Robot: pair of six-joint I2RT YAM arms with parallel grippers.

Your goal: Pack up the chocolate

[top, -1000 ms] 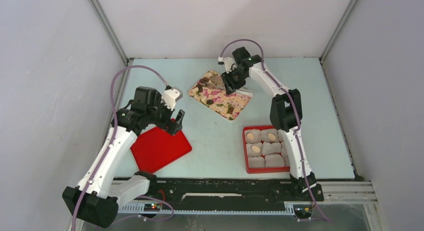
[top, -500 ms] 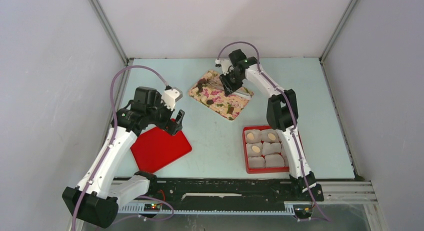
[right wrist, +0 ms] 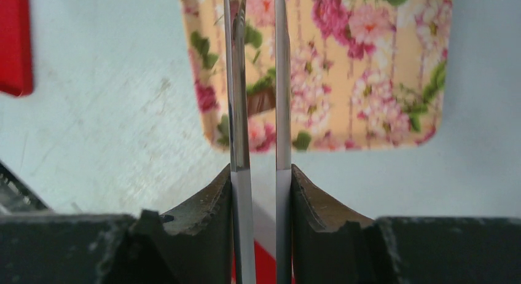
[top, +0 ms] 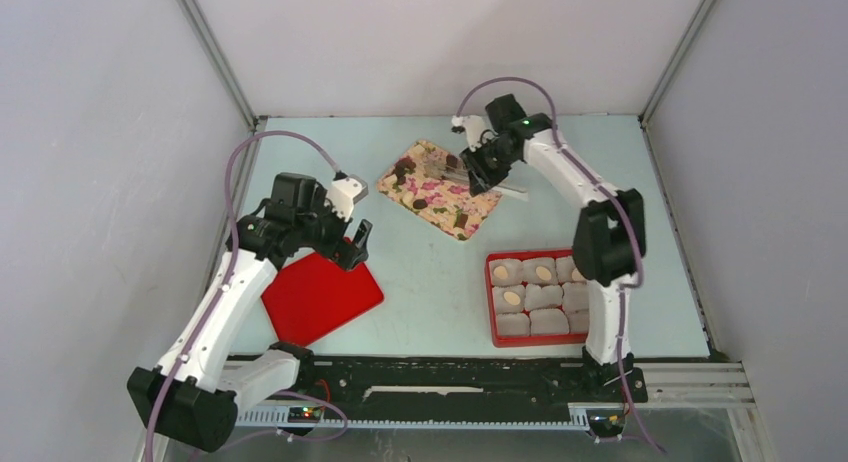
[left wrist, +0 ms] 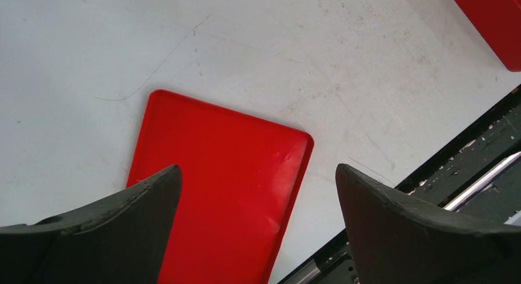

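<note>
Dark brown chocolate lumps (top: 421, 203) lie scattered on a flowered tray (top: 438, 213) at the table's middle back. Pale cream chocolates (top: 512, 297) sit in white paper cups inside a red box (top: 491, 317) at the front right. My right gripper (top: 478, 170) is shut on metal tongs (right wrist: 238, 81), whose two blades reach out over the flowered tray (right wrist: 368, 81). A brown lump (right wrist: 261, 101) shows between the blades. My left gripper (top: 352, 244) is open and empty above a red lid (top: 320, 297); in the left wrist view its jaws (left wrist: 258, 173) stand wide apart over the lid (left wrist: 221, 185).
The enclosure's grey walls stand on three sides. The black base rail (top: 440, 377) runs along the near edge. A corner of the red box (left wrist: 491, 19) shows at the top right of the left wrist view.
My right arm has swung to the right, elbow outward, and its gripper with the tongs has shifted slightly right over the flowered tray's far edge. The left arm has barely moved.
</note>
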